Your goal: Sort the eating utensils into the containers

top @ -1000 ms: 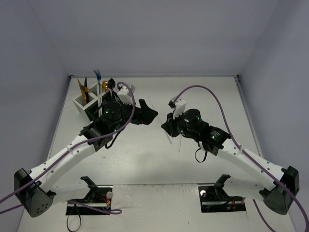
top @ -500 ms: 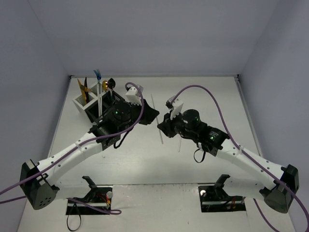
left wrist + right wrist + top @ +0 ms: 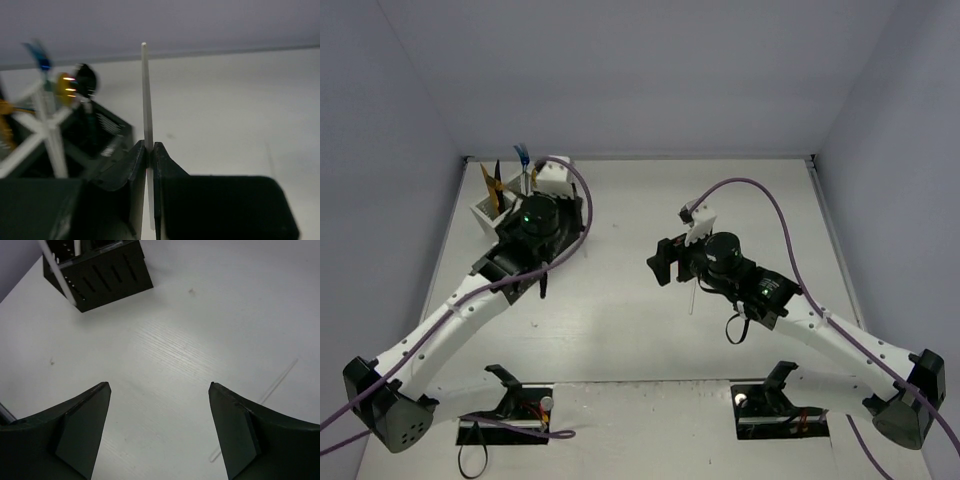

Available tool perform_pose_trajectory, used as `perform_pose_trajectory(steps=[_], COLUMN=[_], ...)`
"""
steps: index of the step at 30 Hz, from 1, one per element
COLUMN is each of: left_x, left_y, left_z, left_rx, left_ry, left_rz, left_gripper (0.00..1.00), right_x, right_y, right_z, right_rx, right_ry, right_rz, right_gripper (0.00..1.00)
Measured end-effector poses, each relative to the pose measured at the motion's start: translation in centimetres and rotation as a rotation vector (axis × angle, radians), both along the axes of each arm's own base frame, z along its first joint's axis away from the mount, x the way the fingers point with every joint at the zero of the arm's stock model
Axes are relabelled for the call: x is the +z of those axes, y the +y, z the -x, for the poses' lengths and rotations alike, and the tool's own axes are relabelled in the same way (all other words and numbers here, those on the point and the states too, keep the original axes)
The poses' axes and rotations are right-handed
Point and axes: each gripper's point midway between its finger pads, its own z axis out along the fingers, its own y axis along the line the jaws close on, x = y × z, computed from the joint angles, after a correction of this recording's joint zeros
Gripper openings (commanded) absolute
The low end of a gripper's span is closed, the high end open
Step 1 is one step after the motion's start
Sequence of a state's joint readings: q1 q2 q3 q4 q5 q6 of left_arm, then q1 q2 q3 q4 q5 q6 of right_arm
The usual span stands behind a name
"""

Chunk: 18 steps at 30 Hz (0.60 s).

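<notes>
Between left gripper [image 3: 149, 150] fingers: slim clear utensil handle [image 3: 145, 100], clamped tight, upright. Bin cluster [image 3: 110, 127] near, at 10 o'clock of gripper, standing utensils [image 3: 50, 130] inside. Step judged: carrying piece to bin. Next move calls for: centre over matching compartment, lower, release. Right gripper [image 3: 159, 387] spread wide, empty, above table [image 3: 200, 315]. Loose clear utensil [image 3: 272, 382] lying flat at its 4 o'clock.
</notes>
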<state>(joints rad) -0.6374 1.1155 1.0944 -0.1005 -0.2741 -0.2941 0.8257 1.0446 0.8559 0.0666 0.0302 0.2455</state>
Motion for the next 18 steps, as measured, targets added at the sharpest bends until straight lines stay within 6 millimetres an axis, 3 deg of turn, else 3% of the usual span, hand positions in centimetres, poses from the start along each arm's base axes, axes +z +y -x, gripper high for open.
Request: perform_pose_trajectory(steps=[5,10,13,18], left_x=[2.3,3.7,1.9,-4.1], left_y=[9.8,15.8,17.6,18.3], left_z=[-3.5,-6.9,-9.4,-12.6], left_rx=[0.257,0.389,0.416,0.396], left_ry=[-0.071,-0.099,-0.070,0.050], left_rz=[-0.167,-0.239,-0.263,-0.291], left_gripper=[0.00,0.00,0.00,0.00], right_x=[-2.1,-4.6,-5.1,-5.9], right_y=[-2.3,-4.0,-4.7,-5.7], right_z=[-0.3,-0.4,-0.5,-0.9], right_rx=[-0.092,-0.157,-0.191,-0.243], right_ry=[0.032,0.093,0.116,0.141], right_rz=[0.035,0.068,0.071,0.069], right_gripper=[0.77,0.77,0.78,0.78])
